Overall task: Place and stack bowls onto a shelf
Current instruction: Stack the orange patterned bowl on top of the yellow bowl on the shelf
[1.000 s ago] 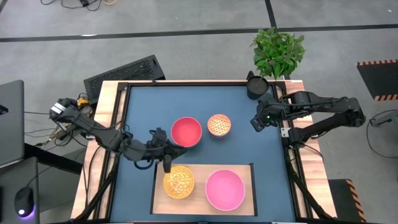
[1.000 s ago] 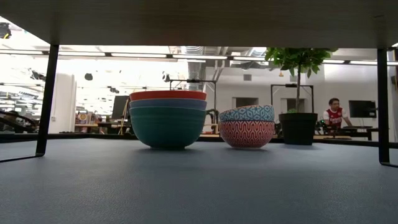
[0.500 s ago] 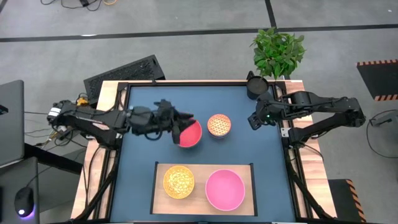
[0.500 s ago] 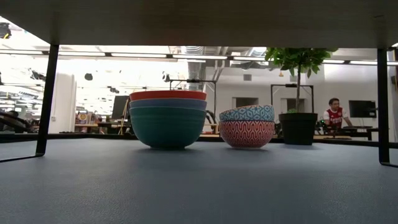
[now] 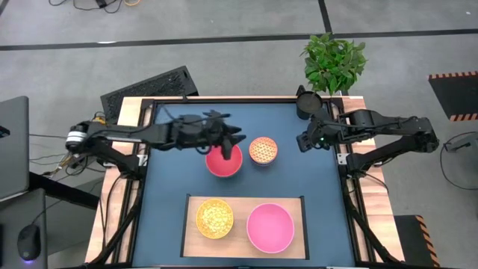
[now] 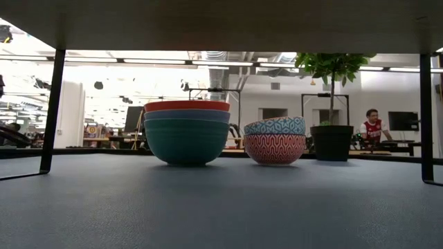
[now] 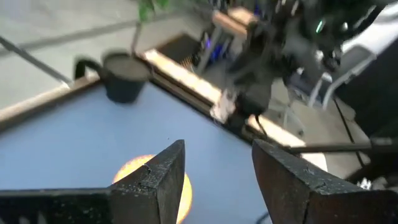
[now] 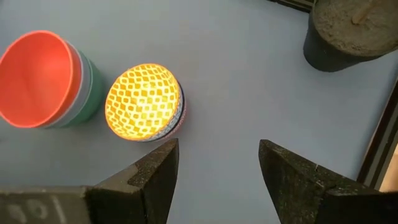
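On the pale wooden shelf [image 5: 245, 202] near the table's front edge stand a yellow-orange patterned bowl [image 5: 214, 218] and a wide pink bowl [image 5: 269, 227]. Farther back on the dark blue table is a stack of wide bowls with a red one on top [image 5: 225, 161] [image 6: 187, 131] [image 8: 38, 78]. To its right is an orange-lattice bowl nested in patterned ones [image 5: 263, 149] [image 6: 275, 140] [image 8: 144, 101]. My left gripper [image 5: 226, 146] [image 7: 217, 149] hovers open above the red stack's far rim. My right gripper [image 5: 301, 142] [image 8: 217, 146] stands open to the right of the lattice bowl.
A dark pot [image 5: 307, 103] [image 8: 345, 31] stands at the table's far right corner, with a plant [image 5: 334, 60] growing in it. In the low view the shelf's dark legs [image 6: 52, 111] stand at both sides. A person [image 6: 372, 124] sits in the room beyond.
My left gripper has left the far-left rim of the patterned bowl on the shelf. It has swung toward the table's far edge and to the right, ending over the red bowl stack. The bowls have stayed where they were.
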Tool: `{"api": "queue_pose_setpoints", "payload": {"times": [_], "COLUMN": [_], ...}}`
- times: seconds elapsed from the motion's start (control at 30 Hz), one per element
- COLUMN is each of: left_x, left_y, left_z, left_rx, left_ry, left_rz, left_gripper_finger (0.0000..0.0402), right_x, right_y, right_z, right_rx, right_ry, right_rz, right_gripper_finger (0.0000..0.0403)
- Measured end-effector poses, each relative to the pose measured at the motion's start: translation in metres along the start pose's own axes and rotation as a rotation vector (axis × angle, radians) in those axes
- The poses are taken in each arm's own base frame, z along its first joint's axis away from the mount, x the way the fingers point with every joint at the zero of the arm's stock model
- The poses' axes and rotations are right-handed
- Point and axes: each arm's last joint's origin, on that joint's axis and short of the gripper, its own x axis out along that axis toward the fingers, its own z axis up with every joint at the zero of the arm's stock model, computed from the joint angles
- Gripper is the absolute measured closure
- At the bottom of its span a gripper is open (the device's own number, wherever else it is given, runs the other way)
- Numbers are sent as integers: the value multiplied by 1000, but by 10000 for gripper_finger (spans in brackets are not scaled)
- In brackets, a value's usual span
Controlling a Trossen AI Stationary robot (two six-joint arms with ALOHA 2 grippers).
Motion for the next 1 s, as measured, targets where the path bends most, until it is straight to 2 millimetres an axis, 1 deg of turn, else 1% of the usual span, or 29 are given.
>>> {"api": "queue_pose_setpoints", "payload": {"times": [0.07,0.13,0.3,0.37,0.5,0.63,0.77,0.87,1.0], "left_x": [15,29,68,83,109,127,141,148,152], "left_y": [3,2,-5,-9,-14,-13,-8,-4,0], "left_z": [-7,-10,-19,-18,-21,-31,-48,-60,-68], "left_rx": [-6,24,207,275,382,435,464,461,480], "left_ry": [48,86,232,283,394,501,584,629,654], "left_rz": [-11,-29,-20,-17,-21,-7,-2,-12,-13], "left_gripper_finger": [229,229,229,229,229,229,229,229,229], "right_x": [0,0,4,5,11,17,21,22,20], "right_y": [0,0,3,4,8,12,14,14,10], "right_z": [0,0,0,0,-1,-3,-4,-4,-5], "right_rx": [8,12,5,1,-16,-41,-61,-65,-59], "right_ry": [-1,-2,5,8,24,45,61,65,78], "right_rz": [-1,-1,-15,-19,-48,-77,-103,-110,-138], "right_gripper_finger": [154,154,154,154,154,154,154,154,154]}}
